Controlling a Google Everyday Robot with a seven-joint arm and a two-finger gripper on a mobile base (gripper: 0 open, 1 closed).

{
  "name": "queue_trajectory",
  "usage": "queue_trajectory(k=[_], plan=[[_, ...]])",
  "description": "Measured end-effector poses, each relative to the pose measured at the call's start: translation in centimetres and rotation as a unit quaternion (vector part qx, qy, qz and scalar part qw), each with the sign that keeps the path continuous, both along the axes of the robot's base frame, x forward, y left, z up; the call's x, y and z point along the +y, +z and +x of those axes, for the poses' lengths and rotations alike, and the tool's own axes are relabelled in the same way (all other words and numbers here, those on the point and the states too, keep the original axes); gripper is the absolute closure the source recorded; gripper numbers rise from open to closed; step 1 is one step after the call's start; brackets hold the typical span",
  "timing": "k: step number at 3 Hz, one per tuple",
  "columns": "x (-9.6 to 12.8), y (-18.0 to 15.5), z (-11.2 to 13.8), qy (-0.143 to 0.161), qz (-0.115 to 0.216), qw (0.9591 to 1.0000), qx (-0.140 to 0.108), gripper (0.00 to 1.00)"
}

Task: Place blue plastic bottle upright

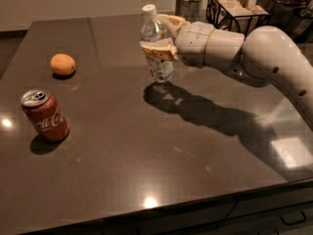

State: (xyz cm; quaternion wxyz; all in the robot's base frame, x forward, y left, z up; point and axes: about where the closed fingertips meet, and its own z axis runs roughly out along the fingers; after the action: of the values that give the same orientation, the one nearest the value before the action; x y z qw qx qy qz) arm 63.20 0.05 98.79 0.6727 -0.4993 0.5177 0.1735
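We see the gripper (152,33) near the middle of the counter's far edge, its two fingers pinching the blue plastic bottle (159,70) from either side. The bottle stands upright, and its base appears to touch the surface, though shadow makes this uncertain. The counter (146,151) is dark and glossy, reflecting ceiling lights. An orange (63,64) and a red can (45,115) stand toward the left edge. A wire basket (234,9) occupies the far right corner, before a pale wall (73,1).

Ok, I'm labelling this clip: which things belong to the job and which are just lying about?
Job: blue plastic bottle, near upright; gripper clamped around it, over the far half of the table.
Lying about: Coca-Cola can, orange, wire basket, metal cup.
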Motion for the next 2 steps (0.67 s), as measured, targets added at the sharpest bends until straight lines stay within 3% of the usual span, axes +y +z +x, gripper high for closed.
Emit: queue_trajectory(k=[2], plan=[[-1.43, -0.99, -0.39, 0.001, 0.027, 0.9995, -0.016, 1.0]])
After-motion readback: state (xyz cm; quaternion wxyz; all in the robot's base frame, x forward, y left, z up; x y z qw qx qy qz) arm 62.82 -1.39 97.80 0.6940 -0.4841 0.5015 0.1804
